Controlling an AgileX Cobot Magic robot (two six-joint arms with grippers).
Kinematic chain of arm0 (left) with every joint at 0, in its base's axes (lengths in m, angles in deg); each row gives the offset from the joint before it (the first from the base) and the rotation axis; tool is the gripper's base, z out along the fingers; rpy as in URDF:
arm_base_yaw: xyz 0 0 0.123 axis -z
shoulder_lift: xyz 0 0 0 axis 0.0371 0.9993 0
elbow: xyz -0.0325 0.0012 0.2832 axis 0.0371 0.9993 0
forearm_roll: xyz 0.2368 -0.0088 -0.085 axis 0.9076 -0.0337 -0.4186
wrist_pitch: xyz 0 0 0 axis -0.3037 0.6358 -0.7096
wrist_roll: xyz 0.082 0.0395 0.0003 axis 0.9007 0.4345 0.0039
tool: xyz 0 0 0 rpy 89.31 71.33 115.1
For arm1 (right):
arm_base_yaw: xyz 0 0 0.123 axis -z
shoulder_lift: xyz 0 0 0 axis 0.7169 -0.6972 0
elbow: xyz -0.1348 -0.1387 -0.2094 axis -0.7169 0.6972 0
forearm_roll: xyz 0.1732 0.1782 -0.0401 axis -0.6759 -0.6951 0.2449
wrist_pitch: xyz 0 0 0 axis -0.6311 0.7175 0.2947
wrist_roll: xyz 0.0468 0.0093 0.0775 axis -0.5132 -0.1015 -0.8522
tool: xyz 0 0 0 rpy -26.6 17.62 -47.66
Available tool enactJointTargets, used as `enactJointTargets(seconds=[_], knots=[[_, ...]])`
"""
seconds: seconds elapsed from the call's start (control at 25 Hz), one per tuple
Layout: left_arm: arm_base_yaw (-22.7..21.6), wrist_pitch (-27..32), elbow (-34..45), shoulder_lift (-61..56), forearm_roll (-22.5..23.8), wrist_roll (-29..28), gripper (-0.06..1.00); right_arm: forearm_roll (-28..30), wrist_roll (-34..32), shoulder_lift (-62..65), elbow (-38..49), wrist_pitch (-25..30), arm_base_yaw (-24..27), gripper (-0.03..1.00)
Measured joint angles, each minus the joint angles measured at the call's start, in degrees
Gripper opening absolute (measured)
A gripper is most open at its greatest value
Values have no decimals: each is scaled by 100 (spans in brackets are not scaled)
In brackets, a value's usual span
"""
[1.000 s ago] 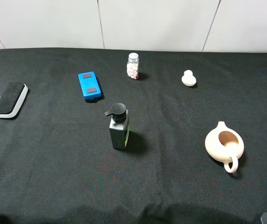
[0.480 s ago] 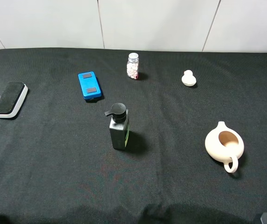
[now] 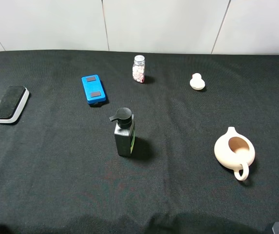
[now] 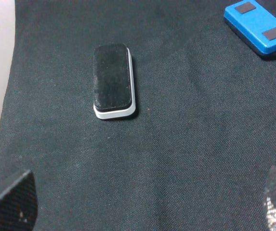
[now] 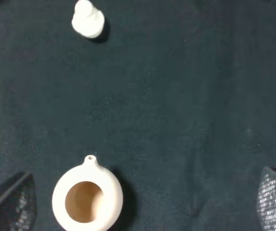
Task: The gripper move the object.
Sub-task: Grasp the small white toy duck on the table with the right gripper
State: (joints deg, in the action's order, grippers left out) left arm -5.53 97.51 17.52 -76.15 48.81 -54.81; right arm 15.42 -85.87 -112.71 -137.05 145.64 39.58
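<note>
The lid [image 3: 197, 82] sits knob-up on the black surface [image 3: 56, 161], toward the far right. It is well apart from the open-mouthed teapot [image 3: 234, 152] it seems to belong to, and nothing stands close by, so it looks easy to come at from above. The right hand [image 5: 142, 199] hangs back at the near edge, fingers spread wide with nothing between them. The teapot lies nearer to it, the lid well beyond. The left hand [image 4: 145, 202], equally wide and empty, looks toward the eraser [image 4: 112, 82] on the other side, so I'd judge the right one takes this job.
</note>
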Motion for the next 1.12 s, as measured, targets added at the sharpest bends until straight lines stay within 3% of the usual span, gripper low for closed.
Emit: enactJointTargets(seconds=[0.68,1.12], knots=[[0,0,0,0,0,0,99,-515,250,-1887,-1190,112,-8,69],[0,0,0,0,0,0,99,-705,410,-2769,-1238,67,-8,69]])
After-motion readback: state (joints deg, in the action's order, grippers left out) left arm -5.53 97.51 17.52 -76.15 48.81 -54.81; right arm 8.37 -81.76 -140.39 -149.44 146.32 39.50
